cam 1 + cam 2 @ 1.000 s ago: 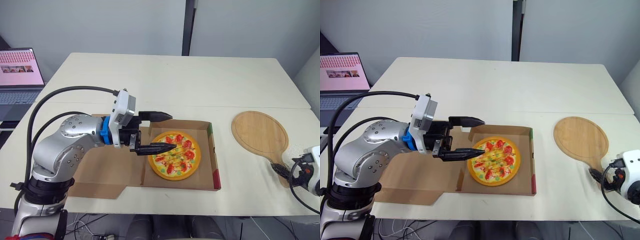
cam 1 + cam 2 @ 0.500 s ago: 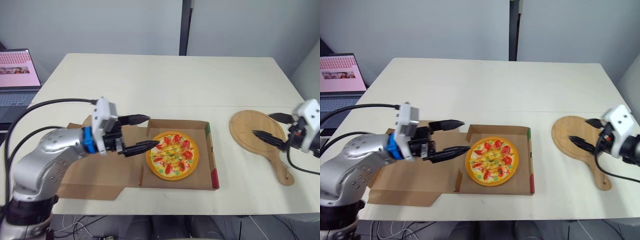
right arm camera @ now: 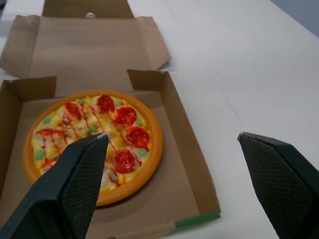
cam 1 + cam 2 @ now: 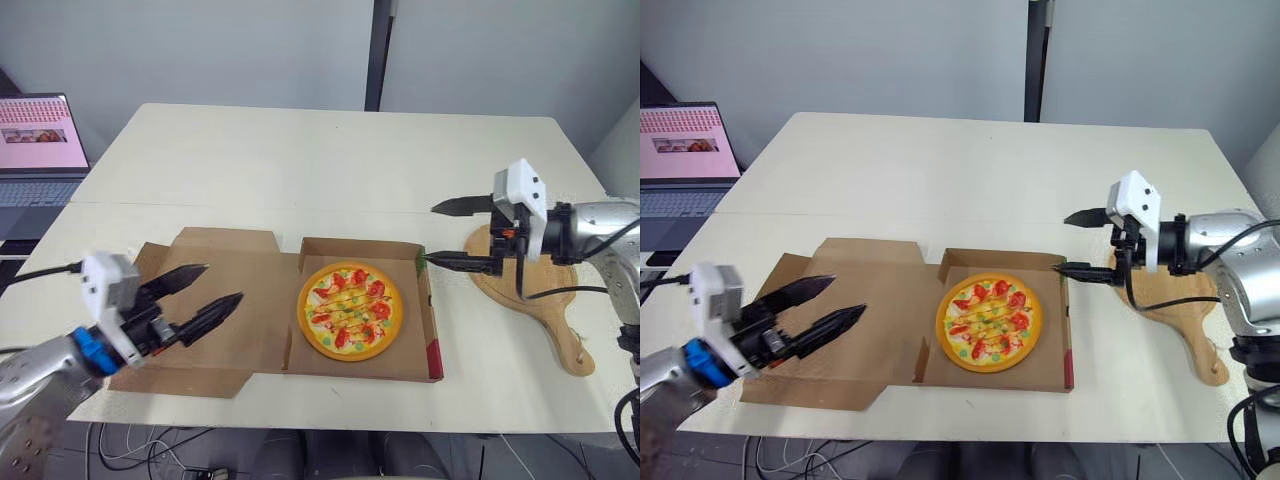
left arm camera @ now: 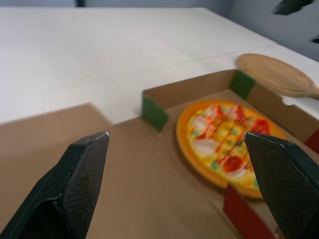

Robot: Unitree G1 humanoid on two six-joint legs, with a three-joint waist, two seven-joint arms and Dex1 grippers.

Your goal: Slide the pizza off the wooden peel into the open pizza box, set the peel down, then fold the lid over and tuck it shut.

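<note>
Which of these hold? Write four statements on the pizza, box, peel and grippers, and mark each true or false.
1. The pizza lies inside the pizza box. True.
2. The lid is folded over the pizza. False: it lies open and flat on the table.
3. The right gripper holds the wooden peel. False: the peel lies on the table, and the jaws are open and empty.
4. The left gripper hovers over the open lid, jaws open. True.

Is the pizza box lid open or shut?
Open: the lid lies flat on the table, and the pizza sits uncovered in the box.
</note>
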